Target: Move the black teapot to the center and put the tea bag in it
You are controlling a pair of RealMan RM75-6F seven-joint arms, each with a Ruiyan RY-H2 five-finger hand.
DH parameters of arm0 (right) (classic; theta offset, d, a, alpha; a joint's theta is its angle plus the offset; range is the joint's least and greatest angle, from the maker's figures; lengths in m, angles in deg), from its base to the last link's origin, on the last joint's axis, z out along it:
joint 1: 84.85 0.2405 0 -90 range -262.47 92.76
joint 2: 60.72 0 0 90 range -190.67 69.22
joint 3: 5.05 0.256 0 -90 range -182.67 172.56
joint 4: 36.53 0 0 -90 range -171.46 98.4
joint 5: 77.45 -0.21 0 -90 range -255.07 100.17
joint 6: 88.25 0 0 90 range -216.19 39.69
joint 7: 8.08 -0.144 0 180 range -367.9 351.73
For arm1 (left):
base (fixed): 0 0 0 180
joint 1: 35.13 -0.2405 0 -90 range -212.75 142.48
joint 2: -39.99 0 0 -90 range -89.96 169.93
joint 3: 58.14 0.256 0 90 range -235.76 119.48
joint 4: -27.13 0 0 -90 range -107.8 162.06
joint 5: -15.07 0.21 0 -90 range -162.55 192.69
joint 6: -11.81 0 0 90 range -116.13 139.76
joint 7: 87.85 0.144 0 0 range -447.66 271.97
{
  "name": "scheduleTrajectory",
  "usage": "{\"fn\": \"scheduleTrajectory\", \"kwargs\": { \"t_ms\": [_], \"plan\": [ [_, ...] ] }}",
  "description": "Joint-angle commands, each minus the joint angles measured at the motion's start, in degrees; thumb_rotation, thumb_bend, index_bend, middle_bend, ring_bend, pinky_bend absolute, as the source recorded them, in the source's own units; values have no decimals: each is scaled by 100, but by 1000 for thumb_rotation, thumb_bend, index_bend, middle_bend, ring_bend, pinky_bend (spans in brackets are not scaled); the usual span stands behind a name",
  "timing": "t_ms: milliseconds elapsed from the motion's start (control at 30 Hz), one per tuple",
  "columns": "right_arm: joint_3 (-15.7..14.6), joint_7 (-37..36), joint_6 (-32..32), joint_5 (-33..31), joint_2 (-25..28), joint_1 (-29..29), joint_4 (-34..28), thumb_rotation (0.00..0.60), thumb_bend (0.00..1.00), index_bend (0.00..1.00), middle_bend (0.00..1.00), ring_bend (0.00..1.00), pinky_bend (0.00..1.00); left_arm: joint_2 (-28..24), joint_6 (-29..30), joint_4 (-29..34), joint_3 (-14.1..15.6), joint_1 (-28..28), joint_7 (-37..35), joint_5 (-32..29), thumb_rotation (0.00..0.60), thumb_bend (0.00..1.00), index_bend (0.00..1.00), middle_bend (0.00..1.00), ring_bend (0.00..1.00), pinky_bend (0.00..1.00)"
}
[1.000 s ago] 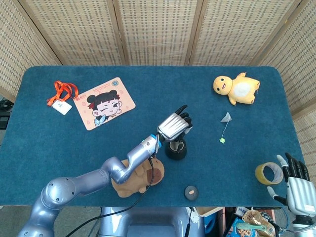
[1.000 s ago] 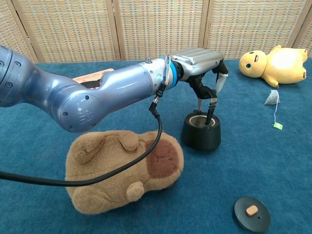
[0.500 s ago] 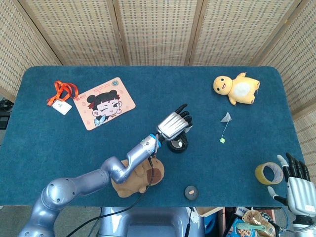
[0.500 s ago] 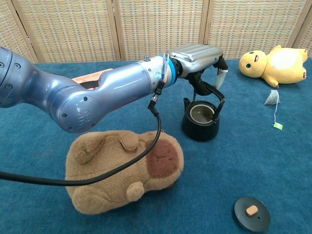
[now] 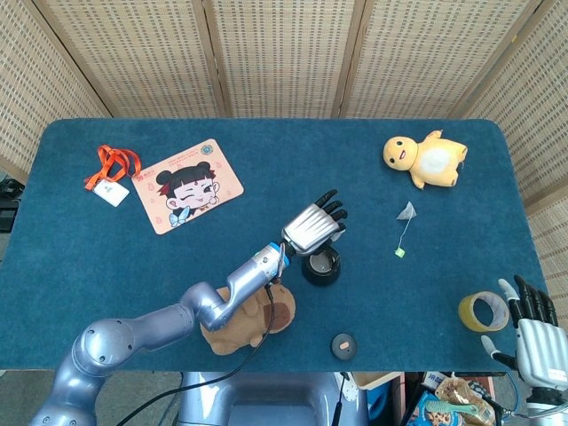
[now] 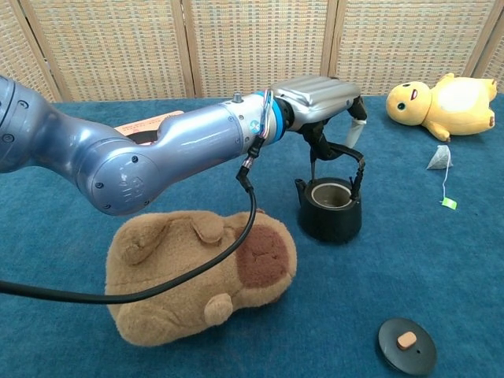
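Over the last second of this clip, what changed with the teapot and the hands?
The left hand kept hold of the black teapot by its handle. The handle now stands upright, and the pot turned so its spout shows on the left. The tea bag, lid, brown plush and right hand stayed put.
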Motion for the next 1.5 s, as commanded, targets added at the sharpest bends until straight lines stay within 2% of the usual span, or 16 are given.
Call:
{"fn": "scheduleTrajectory", "kwargs": {
  "t_ms": [33, 700, 1367, 1467, 1500],
  "plan": [
    [1, -1, 5, -2, 1, 1, 0, 600, 380, 0, 34, 0, 22, -16, -30, 34, -9, -26, 97, -62, 600, 475, 548, 252, 138, 0],
    [16, 5, 20, -25, 10, 1, -5, 600, 381, 0, 34, 0, 26, -82, -12, 94, -111, -111, 306, -263, 600, 475, 484, 240, 136, 0],
    [24, 9, 53, -85, 9, -2, 7, 600, 380, 0, 35, 0, 27, -48, -104, -194, -178, -119, 360, -438, 600, 475, 445, 238, 136, 0],
    [26, 7, 66, -91, 8, 4, 7, 600, 380, 0, 35, 0, 26, -33, -136, -238, -163, -132, 371, -460, 600, 474, 402, 218, 122, 0],
    [24, 9, 69, -91, 8, 5, 7, 600, 380, 0, 35, 0, 27, -29, -150, -248, -160, -134, 381, -469, 600, 474, 360, 200, 109, 0]
  ]
}}
